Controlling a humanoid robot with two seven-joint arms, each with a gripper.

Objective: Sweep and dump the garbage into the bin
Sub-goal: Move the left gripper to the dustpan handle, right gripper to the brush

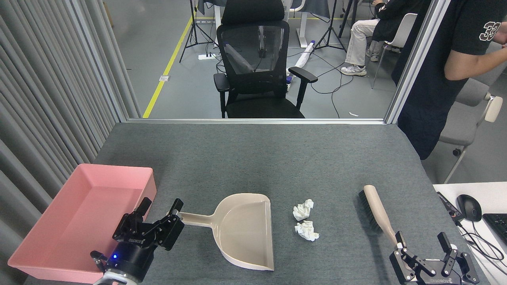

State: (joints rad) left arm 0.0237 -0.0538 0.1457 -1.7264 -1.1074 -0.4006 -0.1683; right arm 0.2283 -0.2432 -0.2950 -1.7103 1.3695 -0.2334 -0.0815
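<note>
Evidently both tools are lying ready: the left gripper [160,206], jaws wide, is hovering high above the table near the dustpan [241,229] handle's tip, the right gripper [422,240] gaping empty below the brush [376,211], garbage [305,220] sitting mid-frame between them, bin [85,215] waiting lower left.

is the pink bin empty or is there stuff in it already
Empty: the pink bin shows only bare floor, and both tissue wads lie on the table.

head view, forward and down, table [277,158]
</note>
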